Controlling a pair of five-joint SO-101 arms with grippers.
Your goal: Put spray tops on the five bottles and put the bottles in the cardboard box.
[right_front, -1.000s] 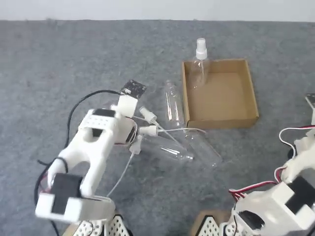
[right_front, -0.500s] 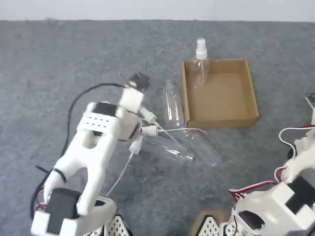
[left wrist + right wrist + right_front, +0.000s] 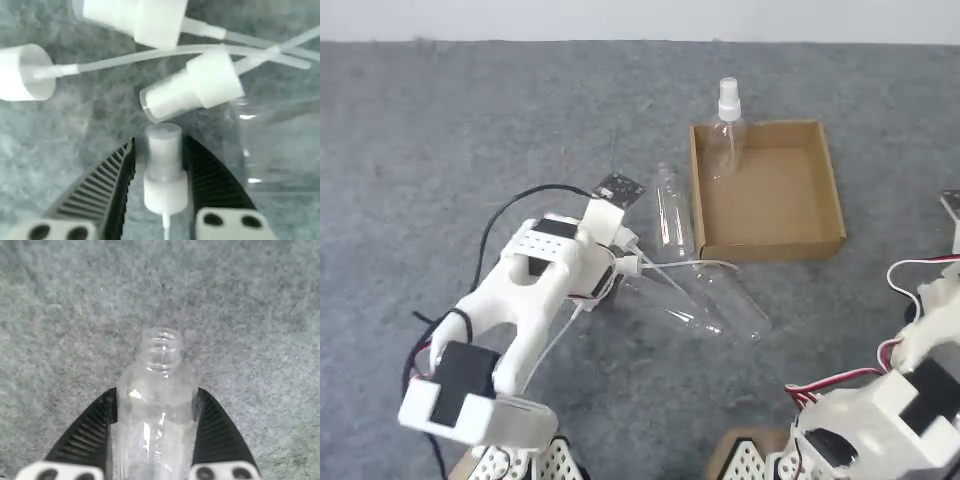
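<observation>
Progress check: one capped bottle (image 3: 727,125) stands in a far corner of the cardboard box (image 3: 775,195), so four to go by my count. Left hand (image 3: 159,142) is down in the pile of loose tops, jaws straddling one spray top (image 3: 164,167) with its nozzle pointing away from the wrist and its dip tube running back toward the palm. The grip isn't clenched though. One jaw looks to be touching and the other has a sliver of gap, so I'd call it lined up, not grabbed. Second top (image 3: 192,87) lies just beyond the hand's tips, nearly touching the first, so closing could nudge it.

Right hand (image 3: 156,392) is clenched on an uncapped bottle (image 3: 160,365), neck sticking out past the tips and clear of the grey desk (image 3: 60,300). Makes sense, since that leaves the mouth free for a top. Another bare bottle (image 3: 672,210) lies between the left hand and the box.
</observation>
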